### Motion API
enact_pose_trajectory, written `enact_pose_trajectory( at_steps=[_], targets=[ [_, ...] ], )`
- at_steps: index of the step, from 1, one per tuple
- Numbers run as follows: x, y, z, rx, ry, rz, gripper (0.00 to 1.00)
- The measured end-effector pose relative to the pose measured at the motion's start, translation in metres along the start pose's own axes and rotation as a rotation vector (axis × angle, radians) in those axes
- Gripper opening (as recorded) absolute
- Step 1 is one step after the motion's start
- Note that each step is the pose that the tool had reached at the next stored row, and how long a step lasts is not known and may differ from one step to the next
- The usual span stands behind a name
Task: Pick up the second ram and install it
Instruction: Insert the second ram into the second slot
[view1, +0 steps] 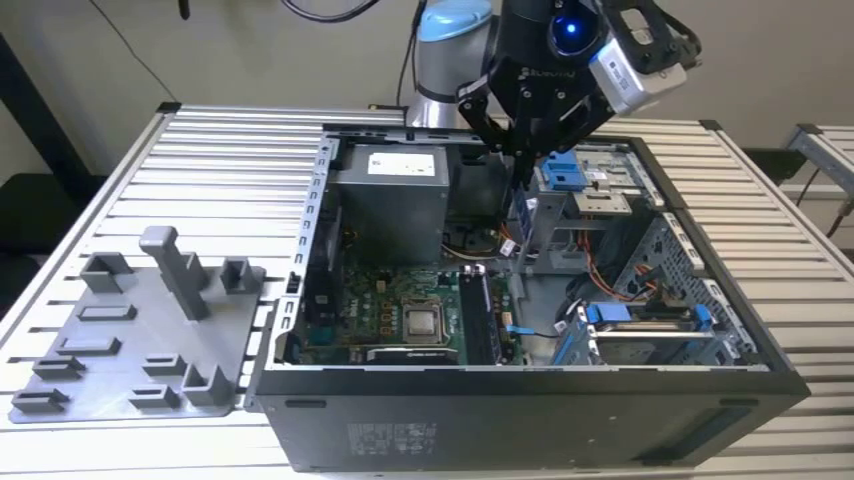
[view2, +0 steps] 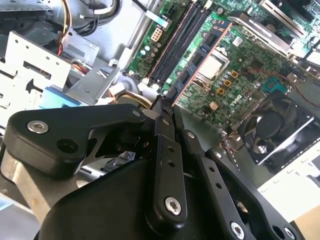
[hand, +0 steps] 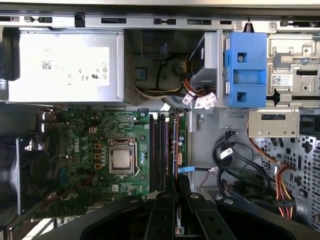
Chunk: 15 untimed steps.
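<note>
My gripper (view1: 515, 150) hangs above the back of the open computer case (view1: 534, 405). Its fingers (view2: 164, 112) are shut on the second ram (hand: 176, 150), a thin dark strip seen edge-on with an orange-lit edge. The ram (view2: 200, 62) hangs below the fingertips and points down toward the motherboard (hand: 85, 150). In the exterior view the strip (view1: 514, 205) hangs between the power supply and the drive cage. The dark memory slots (hand: 159, 155) lie just beside the ram in the first wrist view and stand beside the silver CPU (hand: 121, 159). My gripper (hand: 176, 192) sits near the slots' back end.
A grey power supply (view1: 387, 190) fills the case's back. Blue drive brackets (view1: 567, 172) and a drive cage (view1: 641, 320) stand at the exterior view's right, with loose cables (hand: 235, 160) beside the board. A grey parts fixture (view1: 134, 330) lies on the slatted table at the exterior view's left.
</note>
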<state>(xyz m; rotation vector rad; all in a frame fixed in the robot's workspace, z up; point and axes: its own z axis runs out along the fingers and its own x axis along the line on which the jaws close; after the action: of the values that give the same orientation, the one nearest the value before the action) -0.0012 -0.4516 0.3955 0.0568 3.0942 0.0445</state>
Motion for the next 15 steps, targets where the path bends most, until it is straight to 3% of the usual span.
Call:
enact_pose_trajectory(
  at_steps=[15],
  targets=[
    [0.0027,-0.0005,0.0084,0.0007,-0.0005,0.017,0.14]
  ],
)
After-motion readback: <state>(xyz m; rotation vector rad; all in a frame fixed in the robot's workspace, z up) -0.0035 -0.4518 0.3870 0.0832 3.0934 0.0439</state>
